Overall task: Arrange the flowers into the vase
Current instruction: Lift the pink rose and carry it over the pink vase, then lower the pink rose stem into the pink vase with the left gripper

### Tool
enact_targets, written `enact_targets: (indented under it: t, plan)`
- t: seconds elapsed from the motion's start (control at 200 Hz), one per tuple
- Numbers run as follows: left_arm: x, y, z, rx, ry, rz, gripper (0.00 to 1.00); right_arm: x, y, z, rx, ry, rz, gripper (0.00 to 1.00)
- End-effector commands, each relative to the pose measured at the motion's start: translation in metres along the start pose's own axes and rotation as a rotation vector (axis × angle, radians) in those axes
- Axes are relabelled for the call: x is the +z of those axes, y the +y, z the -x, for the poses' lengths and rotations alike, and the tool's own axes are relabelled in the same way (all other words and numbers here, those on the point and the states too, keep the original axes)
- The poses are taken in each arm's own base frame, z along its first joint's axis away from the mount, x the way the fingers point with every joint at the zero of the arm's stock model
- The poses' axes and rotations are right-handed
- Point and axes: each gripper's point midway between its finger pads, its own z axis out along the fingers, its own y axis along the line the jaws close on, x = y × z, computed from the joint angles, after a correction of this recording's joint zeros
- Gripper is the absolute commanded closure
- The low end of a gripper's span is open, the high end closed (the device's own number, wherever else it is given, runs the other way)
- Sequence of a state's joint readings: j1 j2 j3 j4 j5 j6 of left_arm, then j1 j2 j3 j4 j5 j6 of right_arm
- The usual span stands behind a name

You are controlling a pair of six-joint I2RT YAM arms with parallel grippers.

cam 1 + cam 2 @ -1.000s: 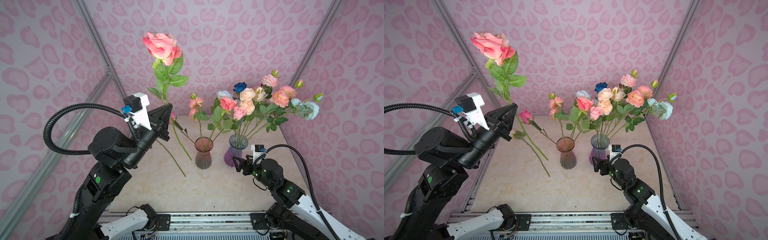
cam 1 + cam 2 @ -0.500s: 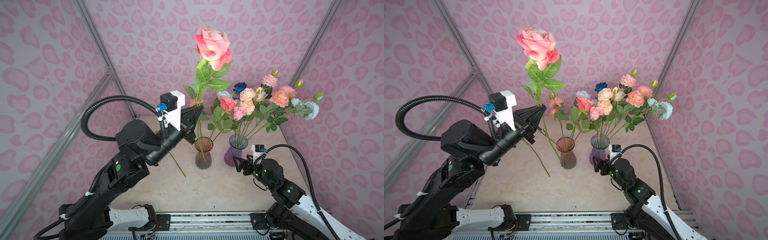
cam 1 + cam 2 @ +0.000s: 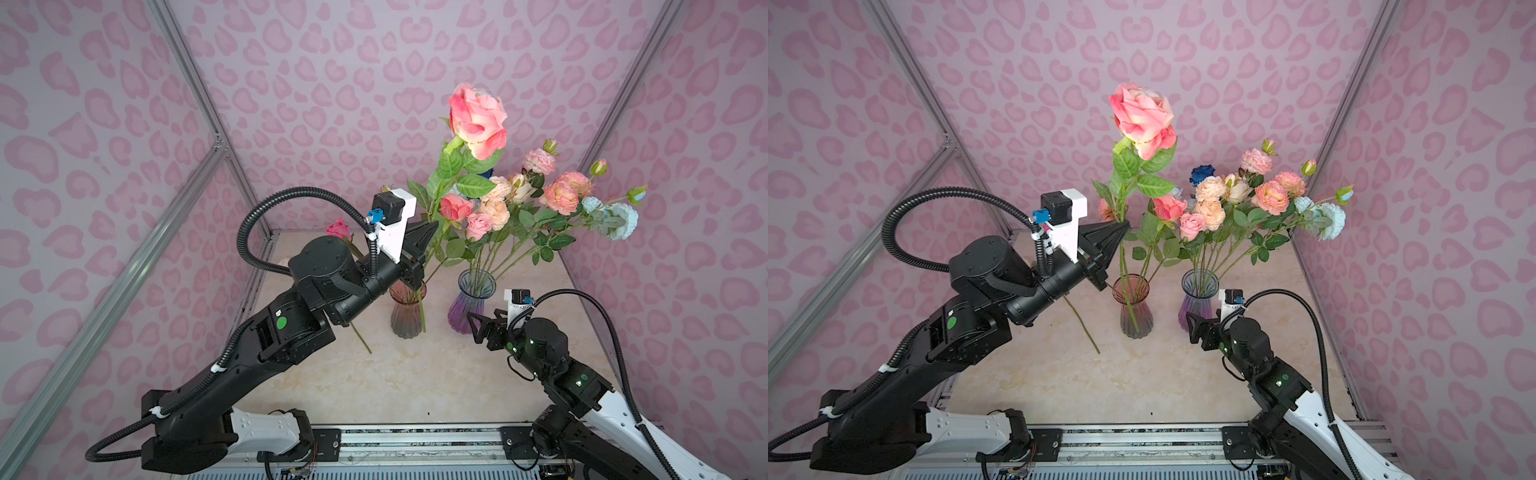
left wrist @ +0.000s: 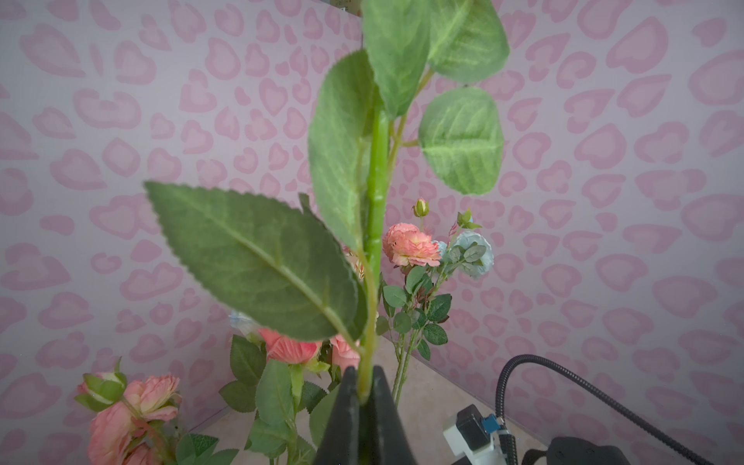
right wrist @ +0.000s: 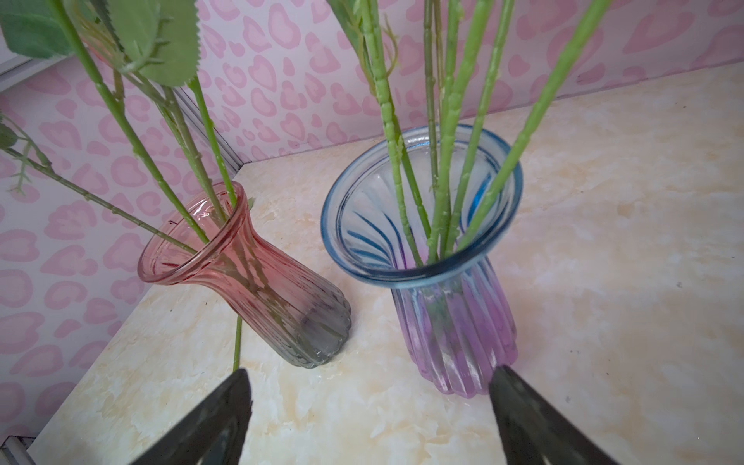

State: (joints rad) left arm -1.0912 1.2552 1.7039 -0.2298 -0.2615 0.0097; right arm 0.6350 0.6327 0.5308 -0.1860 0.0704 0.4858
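Over the counter [image 3: 395, 382] the big rose [image 3: 478, 120] stands upright, tail beside the pink vase [image 3: 405, 320], likely ready to drop in, pinched at its stem by your left pincer [image 3: 434, 226], while your right pincer [image 3: 476, 328] sits wide, empty.

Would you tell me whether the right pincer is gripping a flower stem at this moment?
No, the right wrist view shows the right pincer wide open, with no stem between its jaws.
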Motion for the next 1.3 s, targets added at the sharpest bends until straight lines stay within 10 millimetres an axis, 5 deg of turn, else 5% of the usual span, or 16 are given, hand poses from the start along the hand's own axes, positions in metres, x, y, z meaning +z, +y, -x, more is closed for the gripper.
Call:
enact_targets:
  t: [0.0,0.24,0.55,1.295]
  plan:
    - [0.005,0.008,0.011,0.050,-0.063,0.058,0.97,-0.001,0.001,0.002,-0.004,-0.010,0.003,0.07]
    - [0.013,0.040,-0.005,0.229,-0.089,0.266,0.97,0.002,-0.001,0.001,0.008,-0.013,-0.001,0.07]
    - [0.032,0.073,-0.030,0.215,-0.069,0.347,0.97,0.004,-0.003,0.003,0.005,-0.026,-0.006,0.07]
    - [0.040,0.078,-0.058,0.230,-0.020,0.358,0.97,0.008,-0.009,-0.002,0.018,-0.025,-0.006,0.07]
